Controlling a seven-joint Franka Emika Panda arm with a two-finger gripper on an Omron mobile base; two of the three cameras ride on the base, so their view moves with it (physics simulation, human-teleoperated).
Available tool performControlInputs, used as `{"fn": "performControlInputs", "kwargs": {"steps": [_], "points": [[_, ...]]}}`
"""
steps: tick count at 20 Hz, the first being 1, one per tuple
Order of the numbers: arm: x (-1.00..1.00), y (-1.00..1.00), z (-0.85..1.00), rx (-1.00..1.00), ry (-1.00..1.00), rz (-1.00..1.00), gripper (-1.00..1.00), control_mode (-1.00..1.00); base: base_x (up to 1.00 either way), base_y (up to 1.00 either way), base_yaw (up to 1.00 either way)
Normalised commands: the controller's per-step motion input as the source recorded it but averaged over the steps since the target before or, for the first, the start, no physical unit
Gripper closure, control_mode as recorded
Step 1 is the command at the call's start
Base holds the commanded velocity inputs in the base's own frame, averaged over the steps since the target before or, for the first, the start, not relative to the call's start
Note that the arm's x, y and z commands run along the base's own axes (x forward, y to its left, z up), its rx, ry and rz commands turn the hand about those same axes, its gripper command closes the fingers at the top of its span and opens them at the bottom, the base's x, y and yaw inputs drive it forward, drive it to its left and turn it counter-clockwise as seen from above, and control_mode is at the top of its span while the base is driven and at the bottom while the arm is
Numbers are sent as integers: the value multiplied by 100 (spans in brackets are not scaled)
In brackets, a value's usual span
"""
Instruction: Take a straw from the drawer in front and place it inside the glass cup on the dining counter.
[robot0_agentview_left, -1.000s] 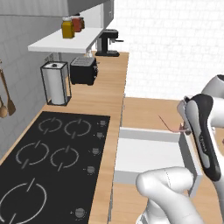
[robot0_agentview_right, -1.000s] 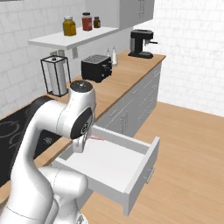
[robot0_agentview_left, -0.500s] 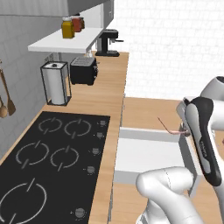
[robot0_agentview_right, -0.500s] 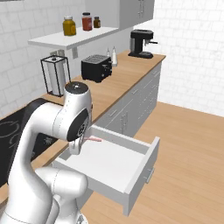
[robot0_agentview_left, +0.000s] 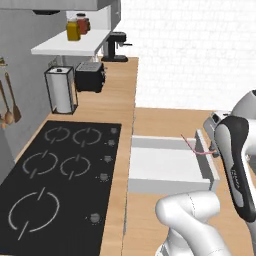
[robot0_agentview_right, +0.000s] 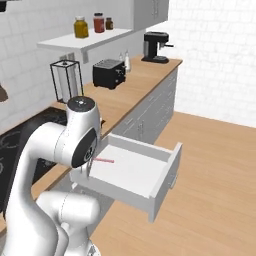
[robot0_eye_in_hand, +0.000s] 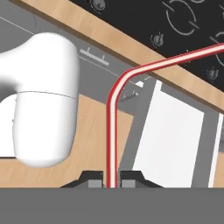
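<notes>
My gripper (robot0_eye_in_hand: 111, 178) is shut on the straw (robot0_eye_in_hand: 111, 131), a thin red-and-white stick that rises from between the fingertips and bends off to the right. In the left base view the straw (robot0_agentview_left: 192, 146) hangs over the right end of the open white drawer (robot0_agentview_left: 160, 165), with the gripper (robot0_agentview_left: 214, 151) at its lower end. From the right base view the straw (robot0_agentview_right: 104, 160) pokes out beside my arm, above the drawer (robot0_agentview_right: 167, 172). The drawer's bare floor (robot0_eye_in_hand: 170, 131) lies below the hand. The glass cup and the dining counter are out of view.
A black hob (robot0_agentview_left: 60, 170) sits in the wood worktop left of the drawer. Behind it stand a paper towel holder (robot0_agentview_left: 60, 90), a black toaster (robot0_agentview_left: 90, 77) and a coffee machine (robot0_agentview_left: 116, 45). Open wood floor (robot0_agentview_right: 215, 175) lies right of the drawer front.
The hand has drawn back a little toward the base with the straw still in its grip. The drawer has stayed open and still.
</notes>
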Motion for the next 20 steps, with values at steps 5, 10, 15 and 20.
{"fn": "performControlInputs", "kwargs": {"steps": [5, 10, 15, 20], "points": [[0, 0, 0, 0, 0, 0, 100, 100, -49, -17, -28], [0, 0, 0, 0, 0, 0, 100, 100, -39, -27, -41], [0, 0, 0, 0, 0, 0, 100, 100, -31, -41, -46], [0, 0, 0, 0, 0, 0, 100, 100, -19, -51, -50]]}}
